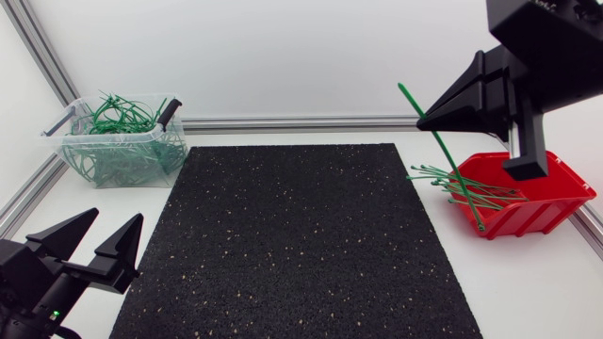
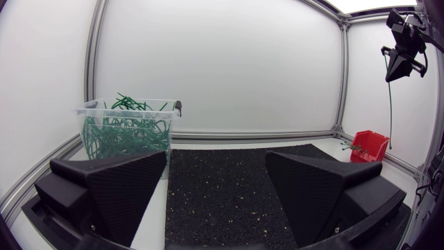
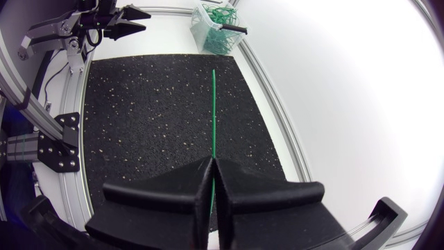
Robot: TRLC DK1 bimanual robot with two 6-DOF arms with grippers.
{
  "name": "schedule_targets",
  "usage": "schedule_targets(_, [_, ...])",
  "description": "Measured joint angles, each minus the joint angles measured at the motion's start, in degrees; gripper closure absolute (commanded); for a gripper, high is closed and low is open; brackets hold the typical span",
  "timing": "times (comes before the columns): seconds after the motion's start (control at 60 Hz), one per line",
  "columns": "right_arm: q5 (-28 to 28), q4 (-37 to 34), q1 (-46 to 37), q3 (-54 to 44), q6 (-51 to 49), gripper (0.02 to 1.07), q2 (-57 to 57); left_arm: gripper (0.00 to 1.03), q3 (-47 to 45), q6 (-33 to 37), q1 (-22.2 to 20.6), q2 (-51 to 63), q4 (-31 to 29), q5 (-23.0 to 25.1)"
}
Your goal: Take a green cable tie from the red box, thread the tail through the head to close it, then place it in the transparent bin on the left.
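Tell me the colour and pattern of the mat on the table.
The mat is black with small pale speckles, clearest in the head view.

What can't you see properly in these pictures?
- Head view: part of the red box is hidden behind the right end effector.
- Right wrist view: the green cable tie has its near end hidden inside the shut end effector.
- Every view: the ties in the transparent bin are too tangled and small to count.
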Motion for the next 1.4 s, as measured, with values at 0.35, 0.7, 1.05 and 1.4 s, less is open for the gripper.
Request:
schedule_targets(0.35, [1.31,5.14,12.76,-4.87,14.97,1.01,-0.79,0.03,0.00,0.02,0.00,0.00,-0.07,-0.17])
schedule_targets(0.7, [-1.92,0.94,16.81,-2.75,33.66,1.01,7.48,0.03,0.00,0.00,-0.02,0.00,-0.07,-0.17])
schedule_targets(1.05, [-15.63,0.44,13.57,0.35,45.72,1.01,11.96,0.03,0.00,0.00,-0.13,0.00,-0.22,-1.07])
schedule_targets(1.4, [-25.55,7.69,6.80,0.33,55.32,1.02,13.20,0.03,0.00,0.00,-0.37,0.02,-0.28,-1.25])
